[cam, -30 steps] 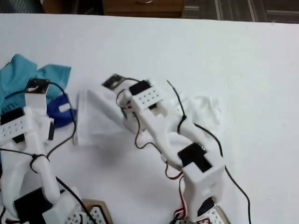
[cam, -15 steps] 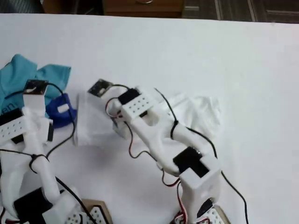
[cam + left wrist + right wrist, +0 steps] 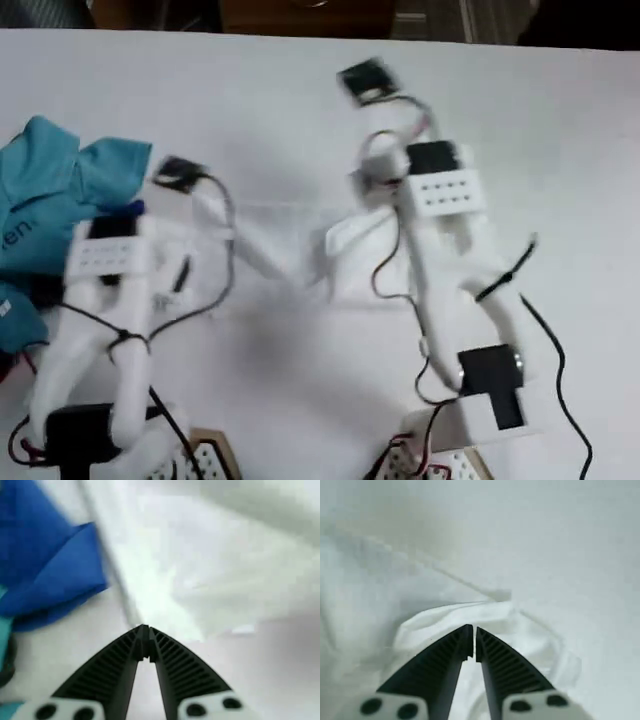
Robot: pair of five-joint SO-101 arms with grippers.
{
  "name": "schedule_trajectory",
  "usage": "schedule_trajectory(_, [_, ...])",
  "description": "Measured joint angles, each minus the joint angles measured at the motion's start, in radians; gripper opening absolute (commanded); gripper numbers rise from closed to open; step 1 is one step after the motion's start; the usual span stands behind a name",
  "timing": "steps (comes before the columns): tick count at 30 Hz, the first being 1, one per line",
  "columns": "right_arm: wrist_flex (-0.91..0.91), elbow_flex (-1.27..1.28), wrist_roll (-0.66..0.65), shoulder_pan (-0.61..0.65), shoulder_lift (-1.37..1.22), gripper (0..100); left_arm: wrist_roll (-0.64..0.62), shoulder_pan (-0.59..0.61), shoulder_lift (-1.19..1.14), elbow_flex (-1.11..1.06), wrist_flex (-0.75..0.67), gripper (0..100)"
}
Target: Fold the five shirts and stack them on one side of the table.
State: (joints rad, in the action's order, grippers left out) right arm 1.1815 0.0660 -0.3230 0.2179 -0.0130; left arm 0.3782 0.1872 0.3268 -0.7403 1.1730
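I judge that I am at the folding step for one white shirt point(image 3: 290, 255), with a part of it already laid over at its right end: in the high view it lies in the middle of the table point(image 3: 250, 90), in a long band between my two arms, and nothing is stacked yet. The left gripper point(image 3: 144, 647) has its fingers pressed fully together, and the edge of the white cloth runs straight down to the tips, but I believe it holds nothing. The right gripper point(image 3: 473, 642) is closed to a thin slit with a raised fold of the same shirt just at its tips. I take this also as empty (the cloth lies below the tips, so this is my judgement). The next move, as I see it, calls for taking hold of the cloth and folding it further without twisting, because the middle looks wrinkled. On the left side, a dark blue shirt point(image 3: 50, 580) lies just beside the white one, and a teal shirt point(image 3: 60, 185) is bunched behind it at the table edge. These two could be dragged along if the left arm swings toward them. The black cable point(image 3: 228, 235) of the left arm hangs over the cloth and could catch it.
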Motion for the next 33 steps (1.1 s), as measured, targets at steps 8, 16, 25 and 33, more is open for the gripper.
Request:
schedule_trajectory(8, [-0.041, 0.000, -0.014, -0.060, -0.282, 1.9, 0.023, -0.101, 0.000, -0.181, -0.118, 3])
schedule_trajectory(16, [-0.041, -0.075, -0.014, -0.123, -0.437, 1.9, 0.055, -0.107, 0.014, -0.310, -0.180, 3])
schedule_trajectory(25, [-0.035, -0.181, -0.014, -0.152, -0.509, 1.9, 0.055, -0.107, 0.026, -0.319, -0.180, 3])
schedule_trajectory(33, [0.040, -0.183, -0.014, -0.158, -0.423, 1.9, 0.049, -0.107, 0.025, -0.118, 0.009, 3])
